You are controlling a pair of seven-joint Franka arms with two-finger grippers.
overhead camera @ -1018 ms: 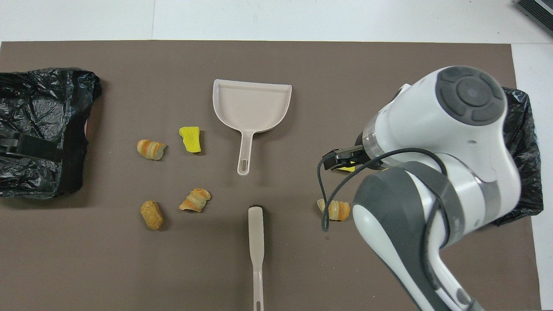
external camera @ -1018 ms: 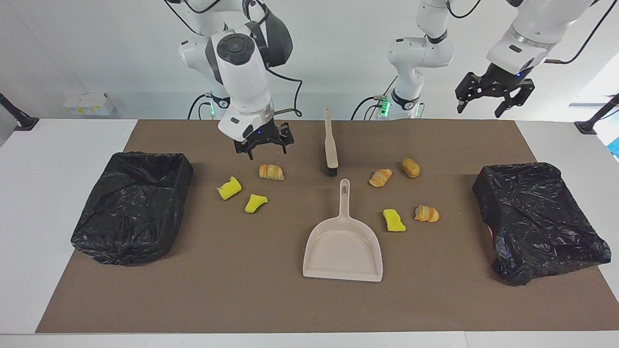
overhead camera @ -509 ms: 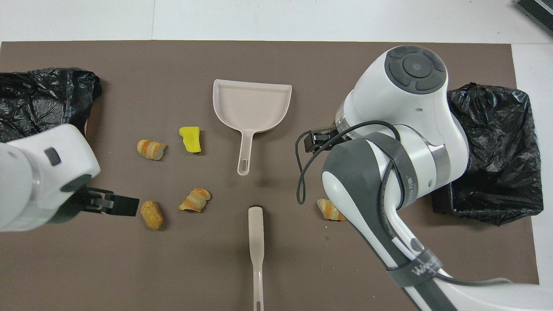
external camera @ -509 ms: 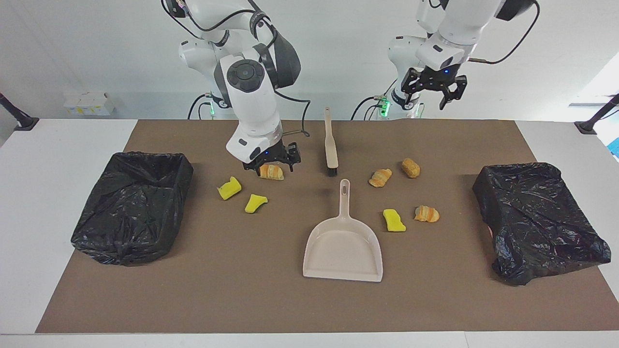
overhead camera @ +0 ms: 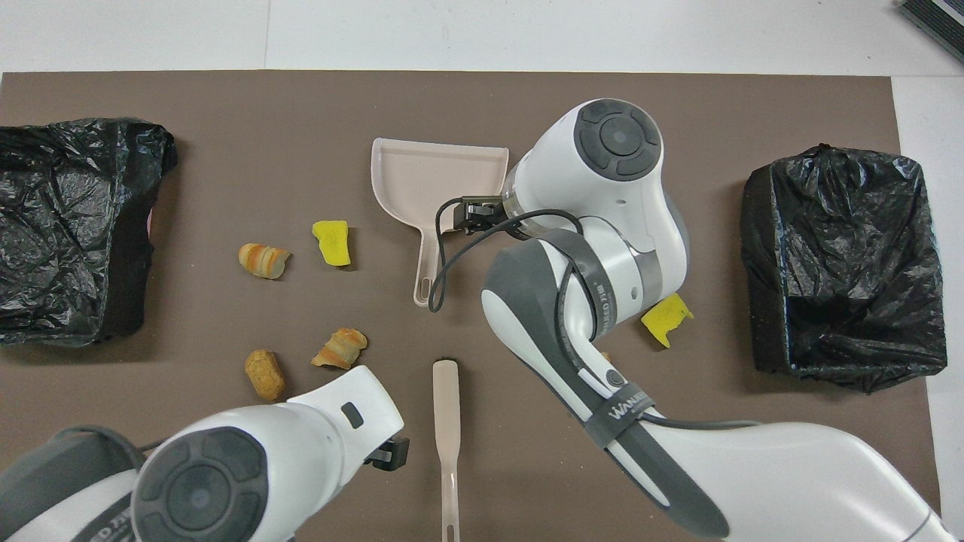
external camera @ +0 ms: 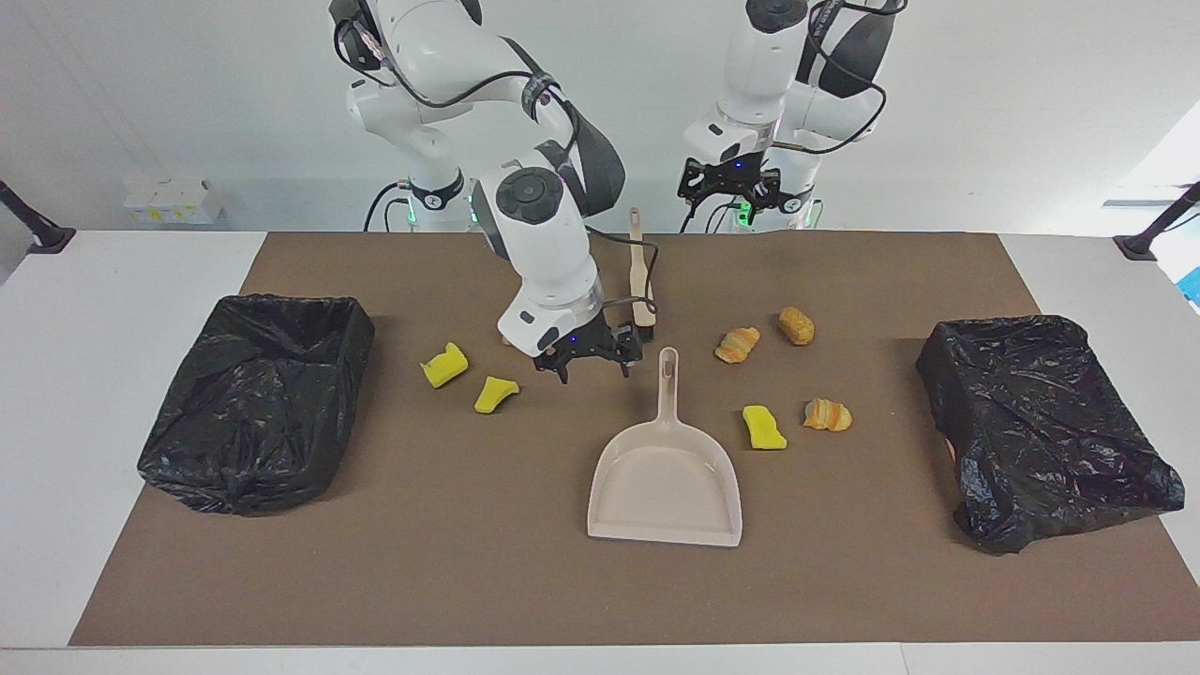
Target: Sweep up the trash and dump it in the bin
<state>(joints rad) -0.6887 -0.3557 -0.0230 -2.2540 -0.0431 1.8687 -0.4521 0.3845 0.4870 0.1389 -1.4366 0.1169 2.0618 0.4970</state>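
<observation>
I've got the right gripper (external camera: 589, 360) high beside the dustpan (external camera: 666, 478) handle, fingers spread, empty. Left gripper (external camera: 730, 187) open off to the side of the brush (external camera: 642, 281). Trash (external camera: 764, 427) scattered at the pan's three and nine o'clock. A low approach could knock the handle aside.

Seven scraps of trash lying loose on the brown mat of the bench (external camera: 562, 600), in two clusters.

Toward the right arm's end: two yellow sponge chunks (external camera: 444, 366) (external camera: 494, 394) side by side; a pastry piece mostly hidden under the arm.

Toward the left arm's end: a striped croissant bit (external camera: 738, 344), a golden-brown bread lump (external camera: 796, 325) just beside it, a yellow sponge block (external camera: 764, 427), another striped croissant bit (external camera: 827, 414) close by.
</observation>
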